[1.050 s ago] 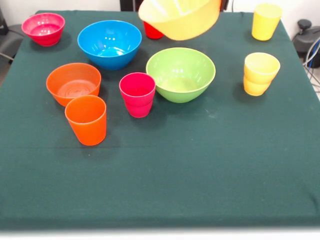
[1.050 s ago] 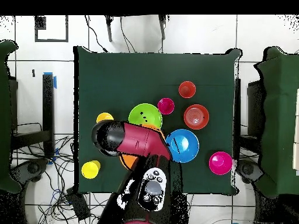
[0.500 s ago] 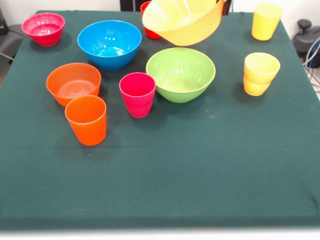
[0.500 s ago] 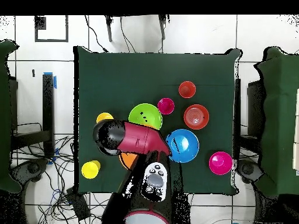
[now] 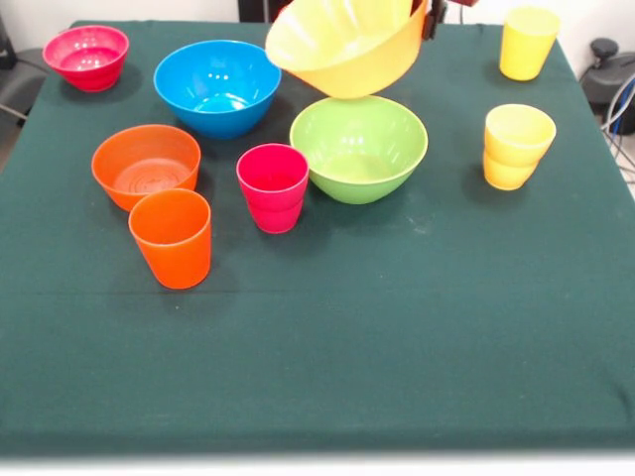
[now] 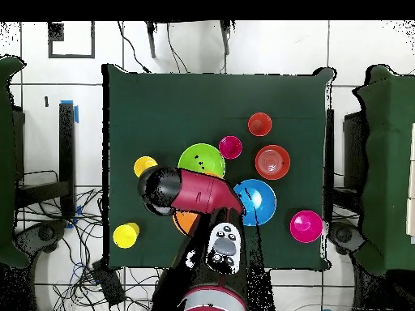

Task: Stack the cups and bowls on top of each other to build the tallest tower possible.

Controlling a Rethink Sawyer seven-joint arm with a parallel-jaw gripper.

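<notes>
Large yellow bowl (image 5: 342, 45) held tilted at the frame's top centre, just above the green bowl (image 5: 359, 147)
Gripper (image 5: 429, 18) grasps its upper-right rim; the bowl looks light, stiff and glossy-slick, so a rim pinch may let it swing

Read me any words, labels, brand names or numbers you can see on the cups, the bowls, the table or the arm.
None can be read.
The bowls, such as the yellow bowl and the green bowl, and the cups, such as the orange cup, show plain colour with no print.
The table is bare green cloth.
The arm shows no legible marking from overhead.
</notes>
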